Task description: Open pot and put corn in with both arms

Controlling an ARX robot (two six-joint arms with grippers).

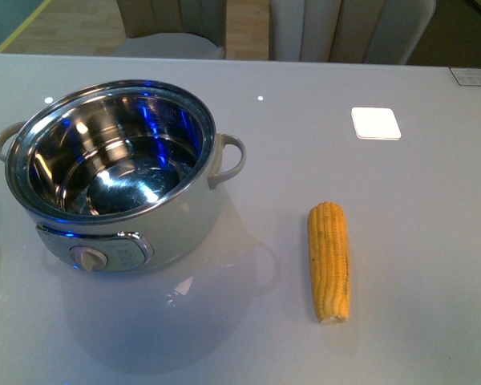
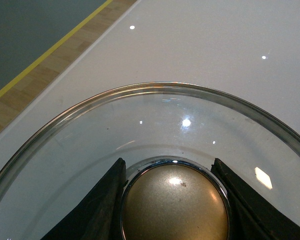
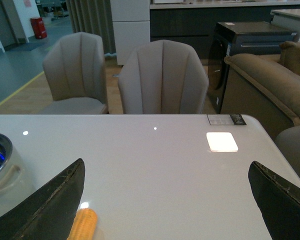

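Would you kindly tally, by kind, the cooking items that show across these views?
Pot: 1
Glass lid: 1
Corn cob: 1
Total: 3

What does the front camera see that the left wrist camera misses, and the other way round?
Only the front view shows the cream-white round electric pot, standing open with its steel inside empty, and the yellow corn cob lying on the table to its right. Only the left wrist view shows the brass-coloured round knob of a clear glass lid, with the left arm's black jaws closed against the knob on both sides. Both show the glossy white table.
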